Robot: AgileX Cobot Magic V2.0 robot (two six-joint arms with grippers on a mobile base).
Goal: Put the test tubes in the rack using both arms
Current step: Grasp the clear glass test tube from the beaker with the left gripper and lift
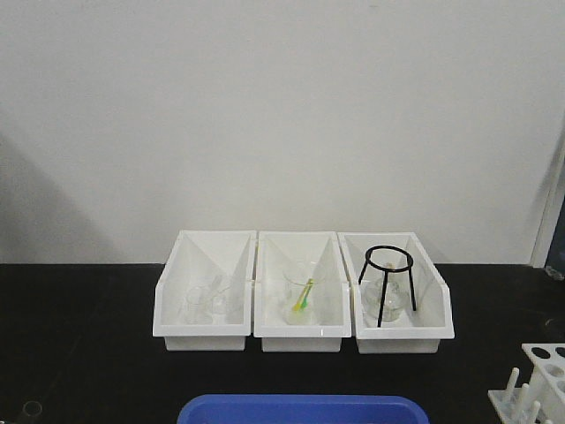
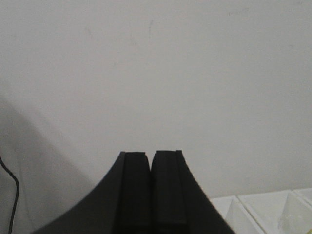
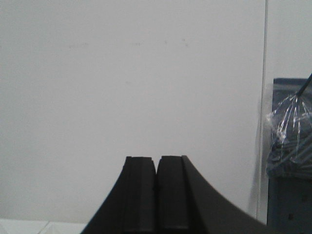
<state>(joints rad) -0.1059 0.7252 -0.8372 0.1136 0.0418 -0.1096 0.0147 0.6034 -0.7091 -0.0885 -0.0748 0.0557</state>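
Note:
A white test tube rack (image 1: pixel 537 387) stands at the front right edge of the black table, partly cut off. No loose test tube shows clearly. My left gripper (image 2: pixel 150 155) is shut and empty, raised and facing the white wall. My right gripper (image 3: pixel 157 159) is also shut and empty, facing the wall. Neither gripper shows in the exterior view.
Three white bins stand side by side on the table (image 1: pixel 79 336): the left bin (image 1: pixel 203 305) holds clear glassware, the middle bin (image 1: pixel 302 296) a beaker with a green-yellow item, the right bin (image 1: pixel 402 300) a black tripod stand (image 1: pixel 387 283). A blue tray (image 1: pixel 300 409) lies at the front edge.

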